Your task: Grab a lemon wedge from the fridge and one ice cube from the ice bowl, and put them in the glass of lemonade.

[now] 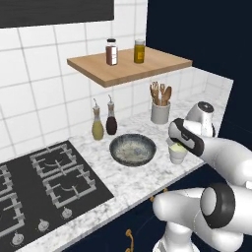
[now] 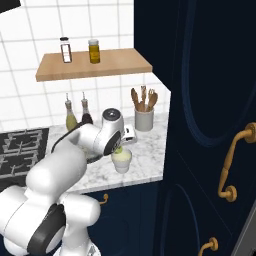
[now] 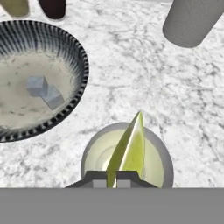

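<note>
Yellow-green lemon wedge [image 3: 128, 148] pinched in end effector [image 3: 112, 178] right over glass of lemonade [image 3: 127, 158] on worktop [image 3: 144, 78]; release straight down, centred, then go for ice bowl [image 3: 72, 94] just beside.

From the left base view my own forearm covers the right side of the glass of lemonade [image 1: 177, 153], and I can't make out the fingers there at all. In the hand view the lemon wedge [image 3: 127, 151] hides the middle of the glass, and its lower end drops between the fingers [image 3: 97, 178] (only their tips rise into the picture). The ice bowl [image 3: 70, 57] is cut by the left edge. In the right base view the arm hides most of the bowl.
</note>
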You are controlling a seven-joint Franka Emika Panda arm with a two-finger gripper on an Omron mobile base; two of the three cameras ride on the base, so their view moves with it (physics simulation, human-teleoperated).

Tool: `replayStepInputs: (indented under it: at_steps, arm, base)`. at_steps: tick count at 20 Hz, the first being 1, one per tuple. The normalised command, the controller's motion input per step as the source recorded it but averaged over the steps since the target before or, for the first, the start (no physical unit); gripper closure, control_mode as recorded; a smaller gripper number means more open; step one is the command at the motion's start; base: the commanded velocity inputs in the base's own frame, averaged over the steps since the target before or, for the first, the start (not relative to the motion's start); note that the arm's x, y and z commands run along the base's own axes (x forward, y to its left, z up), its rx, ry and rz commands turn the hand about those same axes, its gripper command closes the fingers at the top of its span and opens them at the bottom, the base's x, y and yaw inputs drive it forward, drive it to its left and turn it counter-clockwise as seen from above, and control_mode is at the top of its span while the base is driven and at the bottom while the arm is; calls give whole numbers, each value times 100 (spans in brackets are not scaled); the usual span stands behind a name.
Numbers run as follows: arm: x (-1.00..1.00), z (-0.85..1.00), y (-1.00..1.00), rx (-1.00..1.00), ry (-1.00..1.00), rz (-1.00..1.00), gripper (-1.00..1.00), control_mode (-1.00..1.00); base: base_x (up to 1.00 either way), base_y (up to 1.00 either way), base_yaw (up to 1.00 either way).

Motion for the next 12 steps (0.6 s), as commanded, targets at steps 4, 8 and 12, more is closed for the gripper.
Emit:
replayStepInputs:
  at_steps: [4,8,12]
  arm:
    - [18,0,-1,0,0,0,100,-100]
    - [20,0,-3,0,2,0,100,-100]
    - [0,0,-2,0,0,1,100,-100]
  base:
    - [0,0,0]
    - [0,0,0]
    - [0,0,0]
